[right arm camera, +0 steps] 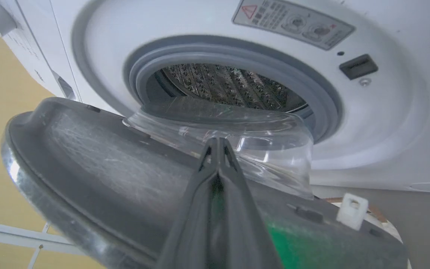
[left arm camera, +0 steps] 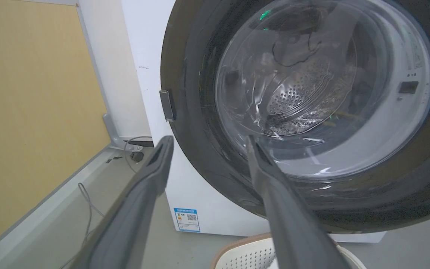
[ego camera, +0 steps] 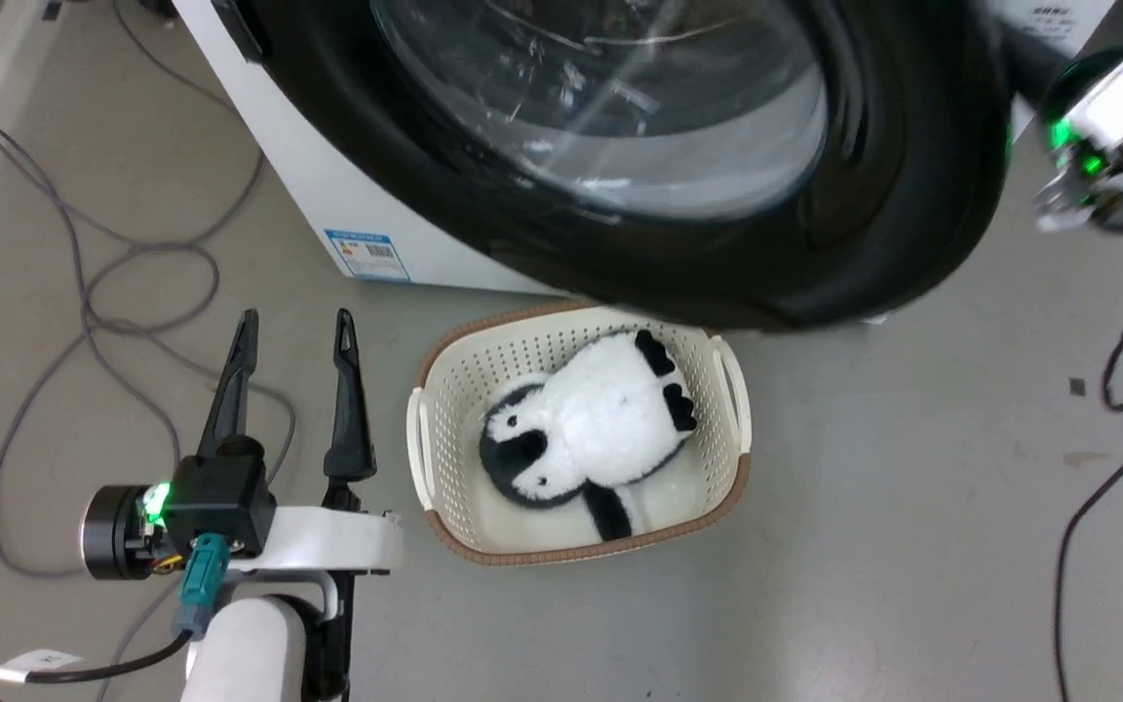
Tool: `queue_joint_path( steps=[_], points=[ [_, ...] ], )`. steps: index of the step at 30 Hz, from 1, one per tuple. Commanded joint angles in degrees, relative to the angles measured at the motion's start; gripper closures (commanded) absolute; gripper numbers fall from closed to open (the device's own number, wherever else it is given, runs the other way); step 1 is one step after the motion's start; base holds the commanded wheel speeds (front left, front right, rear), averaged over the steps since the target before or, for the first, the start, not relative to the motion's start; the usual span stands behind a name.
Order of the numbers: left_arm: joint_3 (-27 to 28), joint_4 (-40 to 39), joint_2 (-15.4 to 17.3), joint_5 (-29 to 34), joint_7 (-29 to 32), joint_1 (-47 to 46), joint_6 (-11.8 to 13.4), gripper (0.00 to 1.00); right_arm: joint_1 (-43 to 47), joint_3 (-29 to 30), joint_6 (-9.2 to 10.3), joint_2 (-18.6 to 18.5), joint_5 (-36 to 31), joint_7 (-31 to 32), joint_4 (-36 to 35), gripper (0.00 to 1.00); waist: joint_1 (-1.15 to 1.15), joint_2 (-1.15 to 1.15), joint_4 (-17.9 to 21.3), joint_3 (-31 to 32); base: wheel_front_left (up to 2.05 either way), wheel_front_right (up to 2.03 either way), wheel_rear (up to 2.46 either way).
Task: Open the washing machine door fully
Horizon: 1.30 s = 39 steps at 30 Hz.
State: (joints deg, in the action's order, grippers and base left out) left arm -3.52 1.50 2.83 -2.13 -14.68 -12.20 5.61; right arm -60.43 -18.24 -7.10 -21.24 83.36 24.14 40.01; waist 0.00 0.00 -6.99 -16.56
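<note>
- Hanging idle, left gripper [ego camera: 295, 322] stands released over the floor, left of the basket [ego camera: 445, 390], probably to keep out of the door's swing.
- Ajar above the basket, the door [ego camera: 912, 195] hinges at the machine's [ego camera: 328, 185] left; being round it has no long axis, and its glass bowl faces the drum.
- Clenched empty, right gripper [right arm camera: 218, 142] sits behind the door at its inner face, likely to push it wider.

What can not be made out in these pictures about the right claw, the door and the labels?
1. Right wrist view: whether the shut right claw touches the washing machine door; depth cannot be judged there.
2. Head view: the door's upper part, cut off by the top edge.
3. Head view: print on the blue label sticker, too small.
4. Head view: the basket's far rim, hidden under the door.
</note>
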Motion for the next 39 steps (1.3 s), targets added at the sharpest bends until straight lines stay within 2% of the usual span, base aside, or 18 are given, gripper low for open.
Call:
queue_joint_path(
  steps=[1, 14, 22, 39],
  points=[
    [0.2, 0.0, 0.0, 0.4, -0.3, 1.0, 0.0, 0.0, 1.7, -0.6, -0.39, 0.7, 0.4, 0.4, -0.7, 1.0, 0.0, 0.0, 0.4, 0.9, 0.0, 0.0, 0.0],
    [1.0, 0.7, 0.3, 1.1, -0.3, 5.0, -0.7, 0.0, 15.8, -5.3, -0.39, 0.1, 3.4, 4.2, -11.6, 1.0, 0.0, 0.0, 1.8, 6.2, 0.0, 0.0, 0.0],
    [1.1, 1.4, 0.5, 1.3, -0.3, 6.8, -0.9, 0.0, 24.6, -7.3, -0.39, 0.7, 5.5, 4.7, -20.7, 1.0, 0.0, 0.0, 2.0, 8.6, 0.0, 0.0, 0.0],
    [1.0, 2.3, 0.6, 1.4, -0.3, 9.4, -0.9, 0.0, 36.4, -14.0, -0.39, 5.1, 5.7, 3.7, -33.5, 1.0, 0.0, 0.0, 2.4, 11.6, 0.0, 0.0, 0.0]
  ],
)
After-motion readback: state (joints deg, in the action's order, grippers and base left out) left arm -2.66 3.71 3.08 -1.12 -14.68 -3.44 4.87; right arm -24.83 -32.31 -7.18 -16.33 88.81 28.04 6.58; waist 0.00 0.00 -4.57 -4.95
